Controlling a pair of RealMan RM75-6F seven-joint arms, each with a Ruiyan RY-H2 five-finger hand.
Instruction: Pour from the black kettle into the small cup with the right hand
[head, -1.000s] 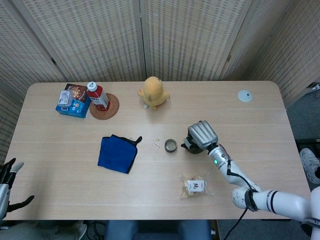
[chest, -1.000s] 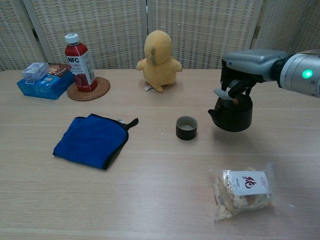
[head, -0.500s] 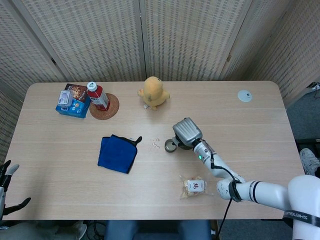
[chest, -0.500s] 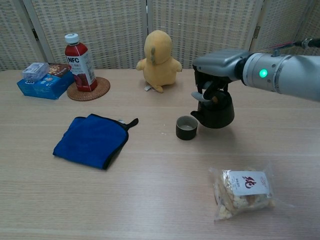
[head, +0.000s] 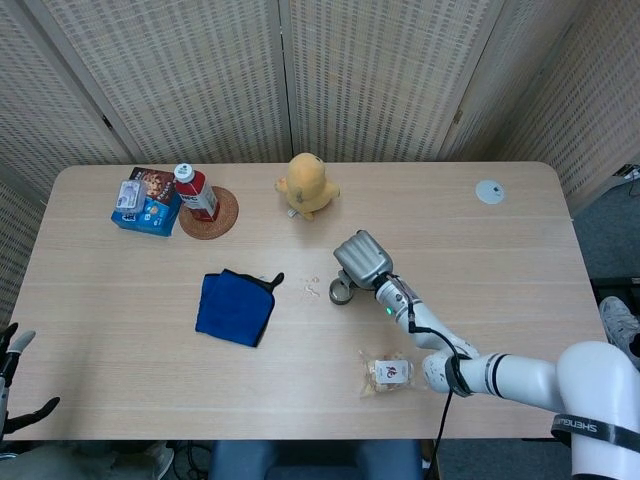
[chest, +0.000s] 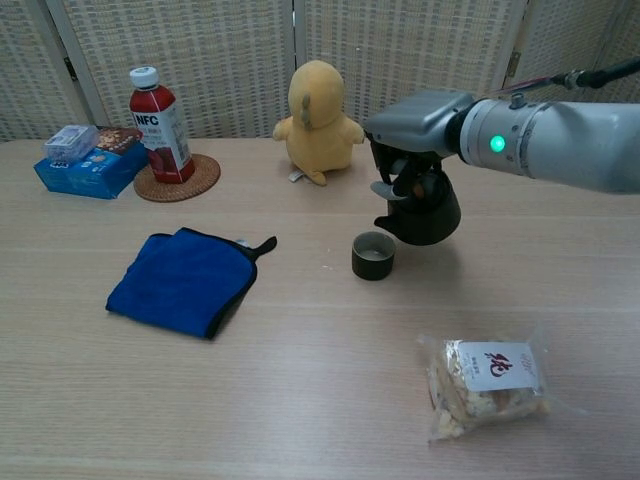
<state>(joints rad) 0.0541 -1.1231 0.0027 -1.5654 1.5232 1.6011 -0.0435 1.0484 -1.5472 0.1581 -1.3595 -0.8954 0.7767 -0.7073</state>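
Moved: over the last second I've carried the black kettle (chest: 421, 206) leftward, from well right of the small cup (chest: 373, 255) to just beside it; the cup itself hasn't shifted.
Fingers: my right hand (chest: 412, 137) has its fingers (chest: 383, 186) curled down around the top of the kettle, clamped on it from above.
Kettle: held tilted toward the cup, its spout on the left side, reaching toward the cup's far right rim; I can't tell whether its base clears the worktop (chest: 300, 390).
Cup: sits upright on the worktop, near the middle, just left of and slightly nearer than the kettle; from the head view my hand (head: 362, 259) covers the kettle and overlaps the cup's (head: 338, 295) right edge.
Left hand: low at the near left corner in the head view (head: 12, 385), fingers spread, holding nothing.
Near right: a clear snack packet (chest: 487, 387) lies flat, well nearer than the kettle.
Left of cup: a blue cloth (chest: 183, 279) folded on the worktop.
Far side: a yellow plush toy (chest: 317, 122) behind the cup; a red juice bottle (chest: 159, 126) on a woven coaster (chest: 177, 178); a blue box (chest: 88, 168) at the far left.
Far right: a small white disc (head: 489, 192) on the worktop.
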